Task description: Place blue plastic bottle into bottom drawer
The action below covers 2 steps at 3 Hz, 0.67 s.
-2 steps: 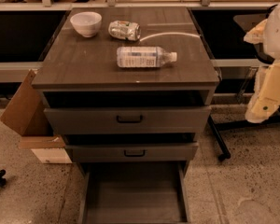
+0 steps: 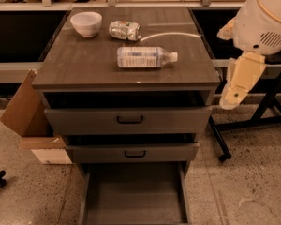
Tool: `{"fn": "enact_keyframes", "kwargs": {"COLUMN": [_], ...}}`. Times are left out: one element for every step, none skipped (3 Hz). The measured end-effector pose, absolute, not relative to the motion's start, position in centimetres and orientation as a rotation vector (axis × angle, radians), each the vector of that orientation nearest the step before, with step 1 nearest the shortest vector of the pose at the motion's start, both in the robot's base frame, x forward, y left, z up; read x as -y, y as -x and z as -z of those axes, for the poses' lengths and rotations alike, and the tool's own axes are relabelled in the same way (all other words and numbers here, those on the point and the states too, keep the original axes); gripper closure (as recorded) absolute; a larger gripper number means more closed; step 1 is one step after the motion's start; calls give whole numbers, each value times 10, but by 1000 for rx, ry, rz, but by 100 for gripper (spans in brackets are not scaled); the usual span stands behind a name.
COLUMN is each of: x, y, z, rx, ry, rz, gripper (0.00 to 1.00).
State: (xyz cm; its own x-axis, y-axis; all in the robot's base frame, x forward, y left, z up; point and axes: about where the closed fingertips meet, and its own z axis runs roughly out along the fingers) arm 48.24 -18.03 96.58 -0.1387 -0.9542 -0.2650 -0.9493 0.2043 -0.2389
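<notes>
The blue plastic bottle lies on its side on the cabinet top, white cap pointing right. The bottom drawer is pulled out at the foot of the cabinet, and its flat floor is bare. My gripper hangs on the cream arm at the right edge, beside the cabinet's right corner. It is to the right of the bottle, a little lower in the view, and apart from it. It holds nothing that I can see.
A white bowl and a crushed silver can sit at the back of the top. The two upper drawers stand slightly open. A cardboard box leans at the left. A black stand leg is at the right.
My arm has moved left and up, closer to the cabinet's right side. The bottle, can and bowl have not moved.
</notes>
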Motion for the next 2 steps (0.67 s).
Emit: {"fn": "enact_keyframes", "kwargs": {"x": [180,170], "y": [-482,-505], "z": [-966,-955], "rx": [-2131,-2065], "ry": [1781,1793], "rz": [19,-9], "gripper": [0,0]}}
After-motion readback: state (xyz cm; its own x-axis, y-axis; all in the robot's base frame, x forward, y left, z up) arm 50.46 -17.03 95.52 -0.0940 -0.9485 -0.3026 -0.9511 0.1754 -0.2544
